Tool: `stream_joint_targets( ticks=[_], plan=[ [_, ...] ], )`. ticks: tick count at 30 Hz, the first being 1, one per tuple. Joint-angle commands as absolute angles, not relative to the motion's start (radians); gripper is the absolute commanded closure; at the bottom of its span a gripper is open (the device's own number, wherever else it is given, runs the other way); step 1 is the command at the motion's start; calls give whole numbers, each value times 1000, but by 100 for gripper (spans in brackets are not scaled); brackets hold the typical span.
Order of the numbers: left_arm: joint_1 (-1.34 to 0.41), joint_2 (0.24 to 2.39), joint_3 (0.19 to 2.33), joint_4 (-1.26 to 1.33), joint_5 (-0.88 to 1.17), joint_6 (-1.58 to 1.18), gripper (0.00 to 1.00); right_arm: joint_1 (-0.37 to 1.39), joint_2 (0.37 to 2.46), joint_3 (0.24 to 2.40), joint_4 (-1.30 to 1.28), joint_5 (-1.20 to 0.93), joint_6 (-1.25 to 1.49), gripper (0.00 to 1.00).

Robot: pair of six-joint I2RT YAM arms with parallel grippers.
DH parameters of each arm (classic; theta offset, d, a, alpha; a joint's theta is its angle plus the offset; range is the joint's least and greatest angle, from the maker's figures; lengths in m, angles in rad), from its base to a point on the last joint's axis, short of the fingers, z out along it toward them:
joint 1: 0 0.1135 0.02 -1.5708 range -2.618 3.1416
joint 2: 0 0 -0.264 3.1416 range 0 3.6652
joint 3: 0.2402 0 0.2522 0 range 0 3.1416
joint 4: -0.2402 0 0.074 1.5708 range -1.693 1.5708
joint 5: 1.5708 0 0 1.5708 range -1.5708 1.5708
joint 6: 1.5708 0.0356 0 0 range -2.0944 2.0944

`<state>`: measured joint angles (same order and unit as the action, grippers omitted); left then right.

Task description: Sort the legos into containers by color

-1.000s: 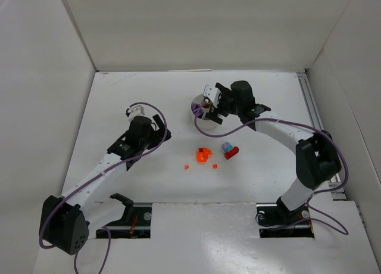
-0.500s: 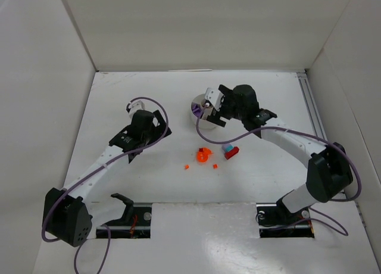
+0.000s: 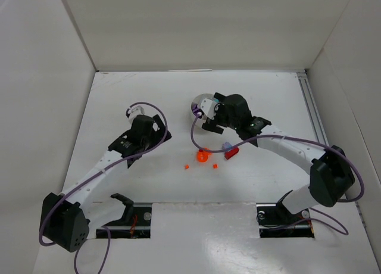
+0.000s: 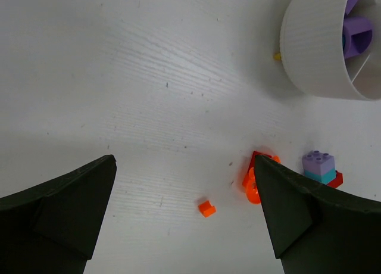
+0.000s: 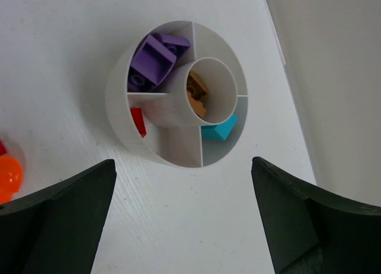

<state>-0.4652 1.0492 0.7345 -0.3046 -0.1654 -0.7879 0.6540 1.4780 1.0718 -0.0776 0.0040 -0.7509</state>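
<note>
L arm (image 3: pixel 101 167) is stretching from its base at near-left, up & inward, forearm running diag., wrist (image 3: pixel 141 131) tipping down. L gripper (image 4: pixel 184 167) is gaping wide, both dark fingers (image 4: pixel 59 214) splaying apart w/ nothing btwn them. R arm (image 3: pixel 286 144) is bending sharply at the elbow (image 3: pixel 330 176), forearm reaching leftward & away from its base. R gripper (image 5: pixel 183 164) is pointing at a slant, jaws likewise standing fully apart, gripping nothing.

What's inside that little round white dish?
Purple pieces, a red piece and a teal piece in separate wedges; a brown piece in the centre well. Walls hide parts beneath.
</note>
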Motion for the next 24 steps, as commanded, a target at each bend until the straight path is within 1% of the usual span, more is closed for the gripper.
stream_joint_targets(
  ticks=[1,11,15,20,24],
  plan=[
    [-492,1051,719,-310,-167,-825,0,701,1440,1058,-54,107,-712,0],
    [-502,956,677,-376,-187,-873,0,733,1462,1033,-34,121,-678,0],
    [-512,919,655,-376,-178,-864,0,733,1413,988,-23,100,-631,0],
    [-615,919,635,-339,-178,-854,0,715,1336,904,-60,31,-594,0],
    [-718,969,626,-316,-169,-845,0,715,1218,778,-77,31,-548,0]
  ],
)
